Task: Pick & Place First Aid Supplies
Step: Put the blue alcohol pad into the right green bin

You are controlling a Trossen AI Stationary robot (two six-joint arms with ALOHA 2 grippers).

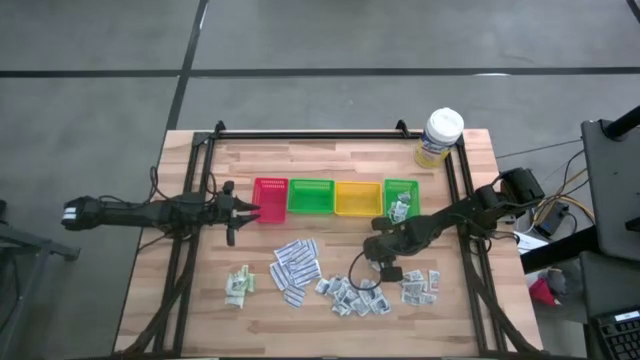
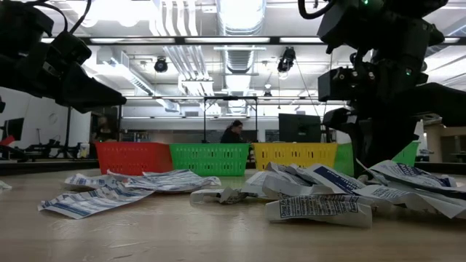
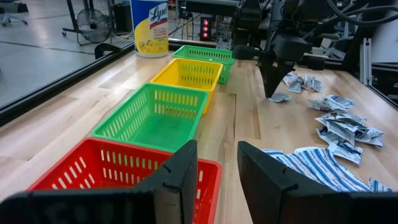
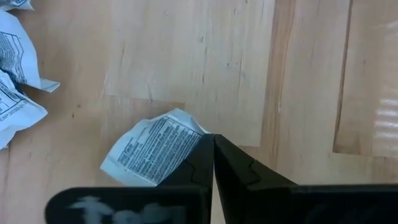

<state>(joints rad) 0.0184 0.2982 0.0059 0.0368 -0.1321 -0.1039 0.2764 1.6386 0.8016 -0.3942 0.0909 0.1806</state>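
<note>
The right gripper (image 4: 213,163) has pinched shut on only the corner of a printed packet (image 4: 151,150) — so thin a hold could slip on lifting — while the left gripper (image 3: 217,171) waits open.

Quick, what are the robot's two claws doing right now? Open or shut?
Left gripper: jaws open, holding nothing, beside the red tray.
Right gripper: jaws shut, pinching the edge of a small printed packet on the table.
</note>
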